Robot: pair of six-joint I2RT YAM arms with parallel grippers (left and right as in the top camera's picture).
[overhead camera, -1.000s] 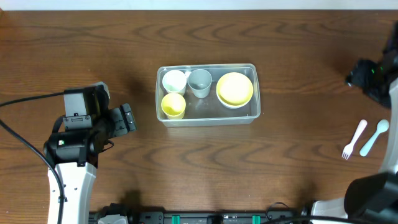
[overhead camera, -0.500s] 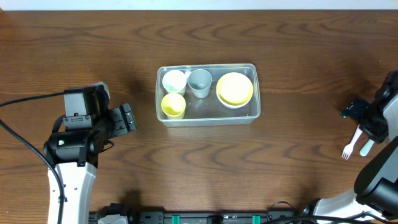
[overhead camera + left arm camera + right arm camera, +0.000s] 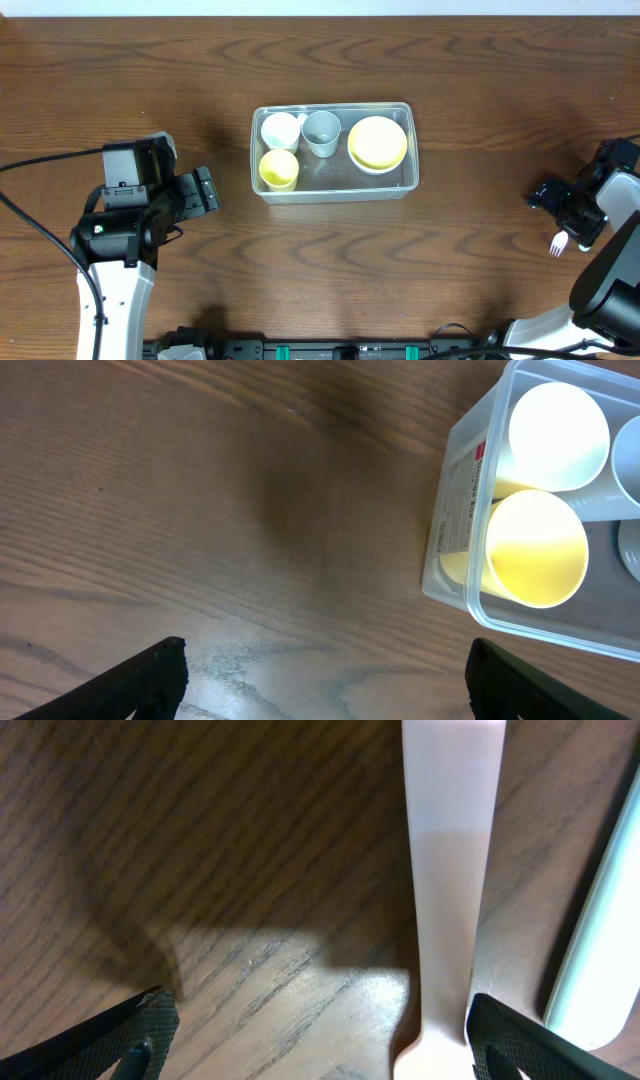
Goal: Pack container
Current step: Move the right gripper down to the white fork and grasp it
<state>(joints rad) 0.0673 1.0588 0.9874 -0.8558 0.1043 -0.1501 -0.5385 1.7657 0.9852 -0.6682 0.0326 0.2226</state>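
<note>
At the bench's centre sits the container (image 3: 340,193) (light, stiff, slick-walled, we judge); we would take it by the rim at a short end. Left gripper (image 3: 325,680) and right gripper (image 3: 320,1030) stand with jaws spread, empty.

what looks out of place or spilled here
Nothing is spilled, tipped or damaged. The cups and the yellow bowl stand upright inside the container. Only the pink fork and the pale spoon beside it lie outside, on the table at the right, below the right gripper.
</note>
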